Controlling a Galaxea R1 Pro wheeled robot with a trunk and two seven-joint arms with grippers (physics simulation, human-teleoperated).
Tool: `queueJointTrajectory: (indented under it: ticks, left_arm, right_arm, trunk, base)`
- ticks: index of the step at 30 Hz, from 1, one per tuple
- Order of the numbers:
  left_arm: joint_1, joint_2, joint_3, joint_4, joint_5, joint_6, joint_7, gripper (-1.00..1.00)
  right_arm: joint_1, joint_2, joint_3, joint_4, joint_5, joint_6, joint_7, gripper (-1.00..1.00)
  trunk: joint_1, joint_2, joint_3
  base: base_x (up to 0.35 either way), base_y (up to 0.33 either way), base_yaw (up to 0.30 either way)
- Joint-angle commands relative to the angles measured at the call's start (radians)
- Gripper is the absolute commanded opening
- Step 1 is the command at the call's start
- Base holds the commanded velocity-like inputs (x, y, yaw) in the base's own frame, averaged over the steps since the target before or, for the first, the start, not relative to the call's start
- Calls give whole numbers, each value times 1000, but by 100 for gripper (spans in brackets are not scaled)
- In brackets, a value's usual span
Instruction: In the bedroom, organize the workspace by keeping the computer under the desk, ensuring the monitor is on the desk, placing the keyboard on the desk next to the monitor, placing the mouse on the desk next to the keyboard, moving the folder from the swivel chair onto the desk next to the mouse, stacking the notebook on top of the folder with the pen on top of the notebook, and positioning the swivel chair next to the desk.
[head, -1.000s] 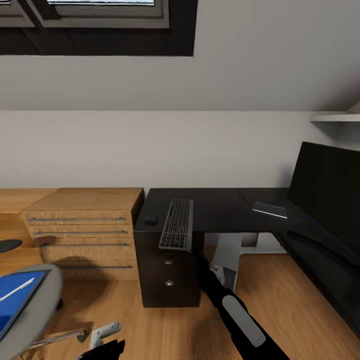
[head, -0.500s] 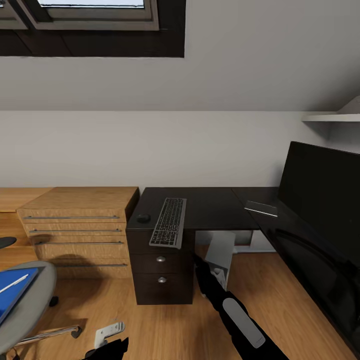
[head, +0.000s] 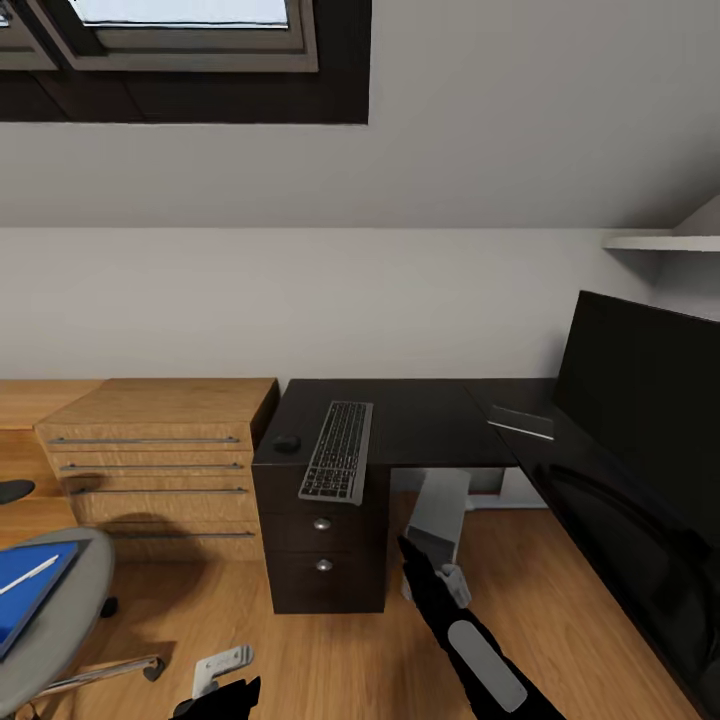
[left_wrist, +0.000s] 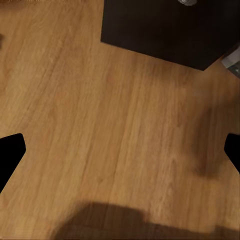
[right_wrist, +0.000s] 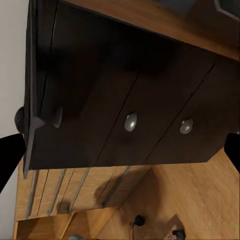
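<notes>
The black-topped desk (head: 430, 415) runs along the wall and turns toward me on the right. The keyboard (head: 338, 450) lies on it over the drawers, its near end sticking out past the front edge. The small black mouse (head: 288, 442) sits just left of it. The monitor (head: 640, 385) stands on the right wing. A grey upright box (head: 440, 505) under the desk looks like the computer. At lower left, the swivel chair (head: 60, 610) carries the blue folder (head: 25, 600) and the white pen (head: 28, 575); I cannot make out the notebook. My right gripper (head: 415, 565) (right_wrist: 120, 155) is open, facing the desk drawers (right_wrist: 131, 121). My left gripper (head: 215, 692) (left_wrist: 120, 155) hangs open over the floor.
A light wooden drawer unit (head: 165, 450) stands against the desk's left side. Wooden floor (left_wrist: 120, 130) stretches between me, the chair and the desk. A white shelf (head: 660, 242) hangs on the wall above the monitor. A window (head: 180, 40) is set high in the sloped ceiling.
The camera has moved, so the desk and drawer unit now sit further left in the picture. My right gripper has dropped a little, away from the keyboard's near end. Nothing on the desk or chair moved.
</notes>
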Motion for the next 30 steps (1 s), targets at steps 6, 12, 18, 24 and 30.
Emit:
queueJointTrajectory:
  ticks: [6,12,18,24,30]
  left_arm:
    - [0,0,-1,36,12,3,11,100]
    - [-1,-1,0,71,13,1,12,100]
    - [-1,0,6,124,14,-44,12,100]
    - [-1,-1,2,269,13,-248,9,100]
    - [0,0,-10,391,-1,-380,4,100]
  right_arm:
    - [-1,-1,8,119,77,-142,-2,100]
    - [-1,4,13,288,195,-265,-1,100]
    - [-1,7,13,433,309,-339,0,100]
    - [-1,3,10,595,354,-401,1,100]
    - [0,5,30,656,411,-445,5,100]
  trunk:
    - [-23,42,18]
    - [-46,84,37]
    - [-69,126,55]
    - [-92,168,74]
    - [-115,210,93]
  base:
    - [0,0,0]
    - [0,0,0]
    - [0,0,0]
    - [0,0,0]
    - [0,0,0]
